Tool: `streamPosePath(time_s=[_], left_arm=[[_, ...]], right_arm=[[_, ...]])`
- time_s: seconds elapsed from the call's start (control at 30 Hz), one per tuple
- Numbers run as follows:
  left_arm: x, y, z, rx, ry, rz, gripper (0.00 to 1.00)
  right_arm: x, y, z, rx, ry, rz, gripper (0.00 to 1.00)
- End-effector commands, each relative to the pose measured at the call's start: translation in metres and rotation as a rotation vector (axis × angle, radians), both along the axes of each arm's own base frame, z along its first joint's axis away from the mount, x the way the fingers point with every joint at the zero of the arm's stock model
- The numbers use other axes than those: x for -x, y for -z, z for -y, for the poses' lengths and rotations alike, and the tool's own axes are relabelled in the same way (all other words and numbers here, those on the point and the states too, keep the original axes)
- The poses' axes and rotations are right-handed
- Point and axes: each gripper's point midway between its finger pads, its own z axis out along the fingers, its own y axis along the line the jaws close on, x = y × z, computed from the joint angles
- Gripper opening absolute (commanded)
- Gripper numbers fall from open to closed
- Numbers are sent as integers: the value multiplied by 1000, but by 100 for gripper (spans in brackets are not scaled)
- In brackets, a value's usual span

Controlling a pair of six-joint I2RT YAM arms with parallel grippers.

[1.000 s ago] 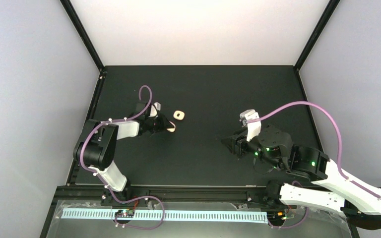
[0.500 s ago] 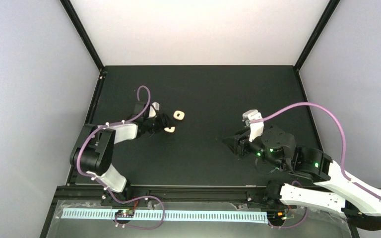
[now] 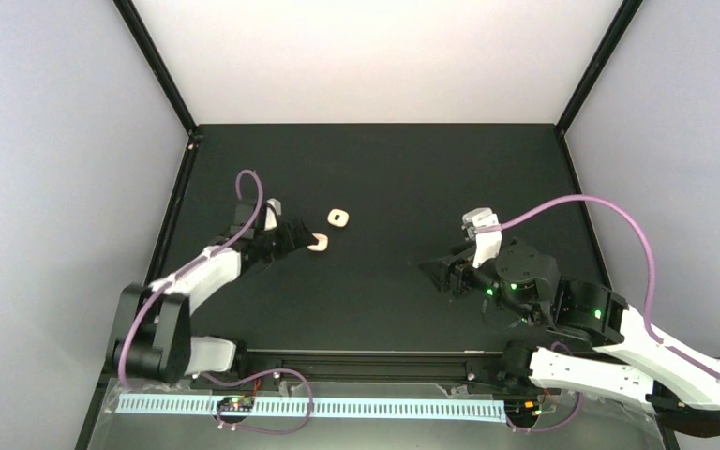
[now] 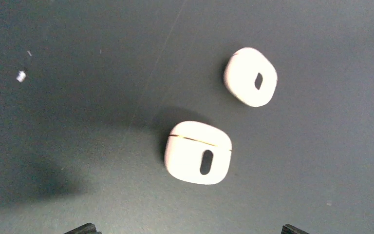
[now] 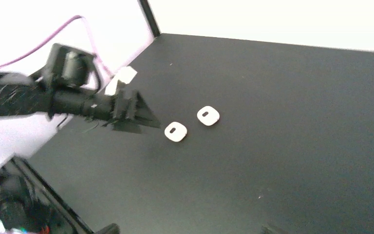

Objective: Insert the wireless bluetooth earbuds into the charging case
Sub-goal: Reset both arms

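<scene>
Two cream-white charging cases lie shut on the black table: the nearer case (image 3: 317, 244) (image 4: 198, 152) (image 5: 176, 131) and the farther case (image 3: 338, 217) (image 4: 251, 76) (image 5: 208, 115). Each shows a dark oval slot on top. My left gripper (image 3: 295, 234) (image 4: 187, 230) is open just left of the nearer case, a small gap away, with nothing between its fingers. My right gripper (image 3: 431, 271) (image 5: 190, 229) hovers open and empty over the table's right half, far from both cases. The earbuds are out of view.
The black table (image 3: 384, 178) is framed by dark rails, with white walls around it. The left arm (image 5: 78, 103) stretches low over the table's left side. A tiny white speck (image 4: 21, 75) lies left of the cases.
The left gripper has opened, let go of the nearer case and drawn back to the left. The case stays on the table. The right gripper looks the same.
</scene>
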Motion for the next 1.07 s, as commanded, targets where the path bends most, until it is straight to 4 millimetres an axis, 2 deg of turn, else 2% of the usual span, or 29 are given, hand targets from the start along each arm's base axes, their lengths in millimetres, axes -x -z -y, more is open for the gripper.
streamPosePath(time_s=[0.0,0.17,0.23,0.27,0.4,0.47,0.53,0.6,0.7,0.77,0.87,1.03], left_arm=[[8,-66,-13,-53,-21,129,99],[18,-155,-38,-183,-68,373,99],[27,-180,-47,-267,-93,444,99],[32,-189,-45,-286,-89,477,99],[44,-197,-47,-287,-100,556,99],[47,-196,-49,-302,-110,591,99],[49,-193,-52,-302,-127,619,99],[53,-191,-51,-293,-118,652,99],[55,-194,-50,-294,-106,676,99],[56,-196,-50,-297,-103,679,99],[58,-197,-49,-291,-98,691,99],[59,-197,-48,-289,-100,693,99]], right_arm=[[-21,-9,17,-60,185,33,81],[-49,-18,65,-89,542,109,99],[-53,-22,79,-94,623,145,100],[-53,-24,85,-96,651,163,100],[-53,-29,101,-106,714,219,100],[-56,-24,102,-81,721,232,100],[-63,-11,94,-24,698,199,100],[-75,11,86,41,686,119,100],[-94,47,91,121,749,-18,100],[-101,60,103,115,813,-89,100],[-104,63,109,44,819,-97,100],[-99,55,105,-9,730,-26,100]])
